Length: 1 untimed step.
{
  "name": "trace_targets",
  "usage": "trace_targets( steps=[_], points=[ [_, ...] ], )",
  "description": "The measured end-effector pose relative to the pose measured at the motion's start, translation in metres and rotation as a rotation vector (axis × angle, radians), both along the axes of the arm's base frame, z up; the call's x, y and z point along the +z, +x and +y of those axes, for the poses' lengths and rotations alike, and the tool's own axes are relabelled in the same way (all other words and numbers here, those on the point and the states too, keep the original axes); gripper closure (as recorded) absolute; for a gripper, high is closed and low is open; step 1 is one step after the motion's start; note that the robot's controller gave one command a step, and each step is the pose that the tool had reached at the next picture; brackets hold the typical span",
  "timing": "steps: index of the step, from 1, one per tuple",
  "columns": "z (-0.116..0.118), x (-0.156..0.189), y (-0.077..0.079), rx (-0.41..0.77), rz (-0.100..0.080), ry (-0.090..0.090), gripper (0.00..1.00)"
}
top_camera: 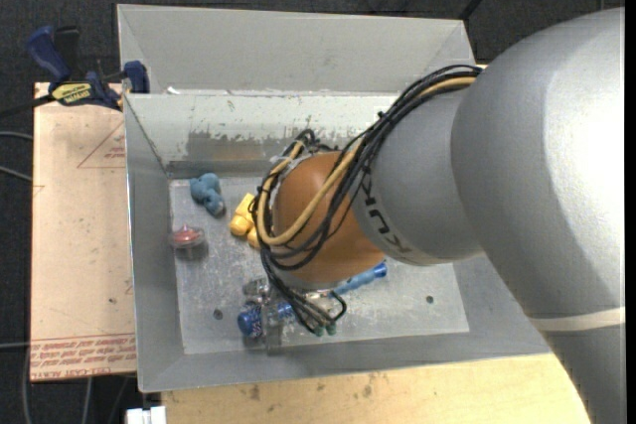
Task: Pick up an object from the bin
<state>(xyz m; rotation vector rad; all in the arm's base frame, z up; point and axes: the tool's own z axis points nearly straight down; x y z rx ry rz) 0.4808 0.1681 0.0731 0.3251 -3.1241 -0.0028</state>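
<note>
The arm (517, 164) came in from the right and bent down into the bin (298, 45), its orange cover (318, 213) wrapped in looping cables (294, 176) and hanging over the middle of the floor. The jaws were low at the near left of the floor, close to the front wall, tucked under the cover amid wires and metal parts, and I could not tell whether they were open or closed. A small blue piece (248, 321) lay right at them, on their left side and just short of the front wall; whether it sat between them or only beside them I could not make out. A blue stick (365, 279) poked out from under the cover on the right, lying flat and slanting up toward the right. Further back and to the left, a yellow lump (241, 218) lay just beside the cover's edge, with a blue lump (207, 192) near it toward the back left corner. A pink disc (187, 238) sat close to the left wall, well apart from the jaws. The right half of the floor was bare metal, so the open room lay that way, while on the near side the front wall stood tight against the jaws and the small blue piece.
</note>
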Motion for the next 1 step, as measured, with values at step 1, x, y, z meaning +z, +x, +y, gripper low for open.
trace_targets(
  steps=[1],
  points=[
    [-0.0284, 0.1338, 0.0126, -0.033, -0.010, 0.001, 1.00]
  ],
)
